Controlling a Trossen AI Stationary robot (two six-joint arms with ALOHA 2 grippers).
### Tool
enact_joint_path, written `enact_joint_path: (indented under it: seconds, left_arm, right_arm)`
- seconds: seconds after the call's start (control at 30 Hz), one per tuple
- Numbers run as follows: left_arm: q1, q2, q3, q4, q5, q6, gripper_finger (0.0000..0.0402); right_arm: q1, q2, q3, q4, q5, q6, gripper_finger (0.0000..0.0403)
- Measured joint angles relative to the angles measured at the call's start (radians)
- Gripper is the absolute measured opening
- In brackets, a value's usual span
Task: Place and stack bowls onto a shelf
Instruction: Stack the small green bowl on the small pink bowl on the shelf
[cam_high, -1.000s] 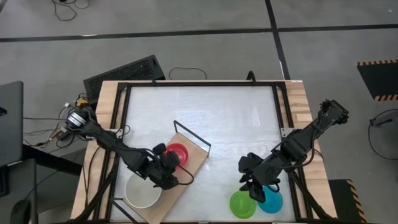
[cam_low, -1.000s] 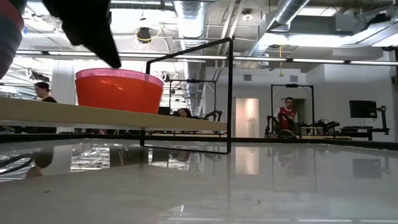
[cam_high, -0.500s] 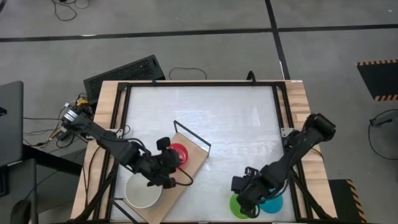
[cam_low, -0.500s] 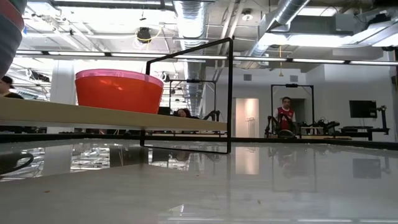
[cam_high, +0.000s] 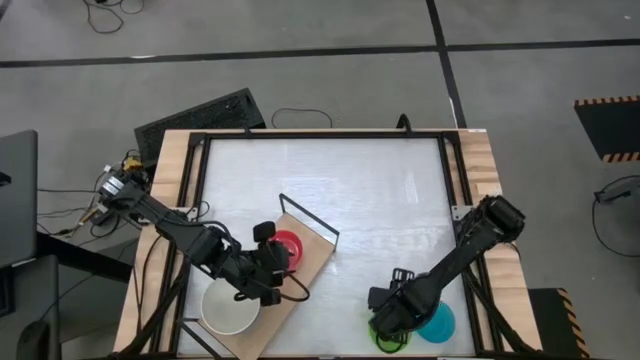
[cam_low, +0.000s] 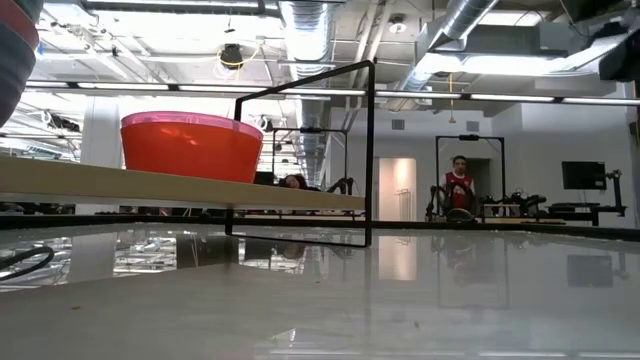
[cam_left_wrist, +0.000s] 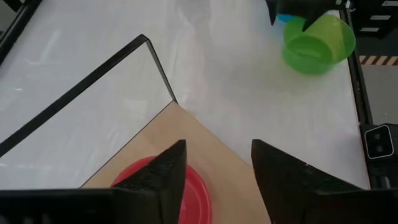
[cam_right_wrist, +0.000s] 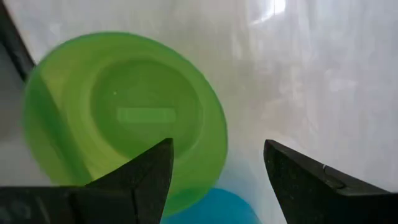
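At the table's near right, the right gripper (cam_high: 388, 325) hangs with fingers spread over the lime green bowl (cam_right_wrist: 124, 118), which touches the cyan bowl (cam_high: 440, 322). Near left, the left gripper (cam_left_wrist: 214, 165), fingers parted, sits above the red bowl (cam_high: 288, 243) on the shelf (cam_high: 318, 252), beside the cream-white bowl (cam_high: 225, 312).

- The right pincer (cam_high: 388, 322) has come down from high above the two bowls at the tabletop's near edge to sit directly above the lime green bowl (cam_right_wrist: 127, 118), now largely hidden beneath it from overhead, fingers spread.
- The left pincer (cam_high: 272, 262) has drawn back slightly from the red bowl (cam_high: 289, 244) on the shelf (cam_high: 317, 246), and is gone from the low view.
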Motion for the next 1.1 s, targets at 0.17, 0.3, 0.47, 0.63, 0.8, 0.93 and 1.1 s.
enact_joint_path:
  seconds: [0.17, 0.3, 0.47, 0.63, 0.8, 0.93, 1.1]
  left_arm:
    - [0.000, 0.000, 0.000, -0.002, 0.002, -0.029, 0.0172]
    - [0.000, 0.000, 0.000, -0.016, 0.002, -0.047, 0.0172]
    - [0.000, 0.000, 0.000, -0.024, 0.002, -0.049, 0.0172]
    - [0.000, 0.000, 0.000, -0.021, 0.002, -0.017, 0.0172]
    - [0.000, 0.000, 0.000, 0.008, 0.001, 0.072, 0.0172]
    - [0.000, 0.000, 0.000, 0.073, 0.001, 0.225, 0.0172]
    - [0.000, 0.000, 0.000, 0.208, 0.019, 0.570, 0.0172]
  right_arm:
    - [-0.003, 0.058, -0.001, -0.020, -0.014, -0.006, 0.0273]
    - [-0.005, 0.098, -0.001, -0.019, -0.014, -0.005, 0.0230]
    - [-0.005, 0.117, -0.001, -0.022, -0.017, 0.022, 0.0086]
    - [-0.013, 0.075, 0.001, -0.016, 0.003, 0.074, 0.0023]
    - [-0.051, -0.025, -0.001, -0.001, 0.022, 0.090, 0.0023]
    - [-0.094, -0.122, -0.001, 0.019, 0.030, 0.051, 0.0023]
    - [-0.202, -0.234, 0.000, 0.072, -0.003, 0.000, 0.0023]
